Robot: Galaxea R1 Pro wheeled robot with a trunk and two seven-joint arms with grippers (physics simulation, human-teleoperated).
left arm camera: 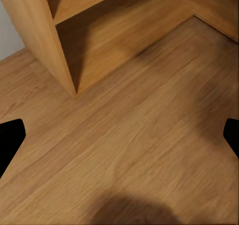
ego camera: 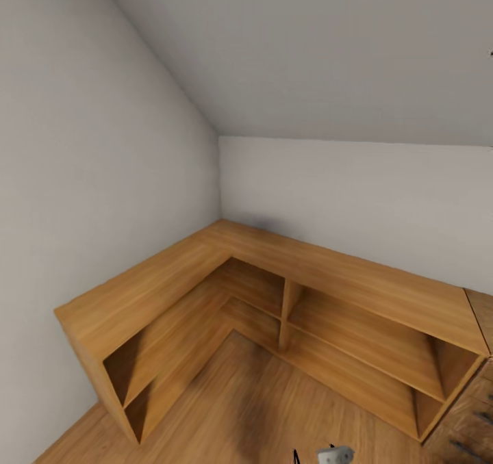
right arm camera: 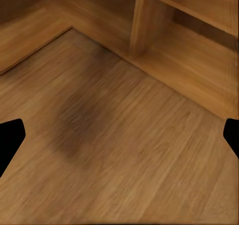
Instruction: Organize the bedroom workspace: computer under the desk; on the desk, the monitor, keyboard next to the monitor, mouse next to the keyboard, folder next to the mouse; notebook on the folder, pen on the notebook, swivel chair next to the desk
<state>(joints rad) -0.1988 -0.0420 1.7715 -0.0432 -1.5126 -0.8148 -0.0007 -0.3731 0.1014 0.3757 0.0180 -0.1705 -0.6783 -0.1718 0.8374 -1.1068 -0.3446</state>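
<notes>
In the room's corner stands an L-shaped wooden shelf unit (ego camera: pixel 274 272), bare on top, its open compartments facing the wood floor (ego camera: pixel 253 409). Both wrist views look down at that floor before the unit, left gripper (left arm camera: pixel 119 140) and right gripper (right arm camera: pixel 119 140) spread wide, holding nothing. The robot seems in transit; desk, computer, chair must be found next, likely by turning away.

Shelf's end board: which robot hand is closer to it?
Left. The left gripper hovers over the floor right by the end board; the right gripper faces the middle divider instead.
</notes>
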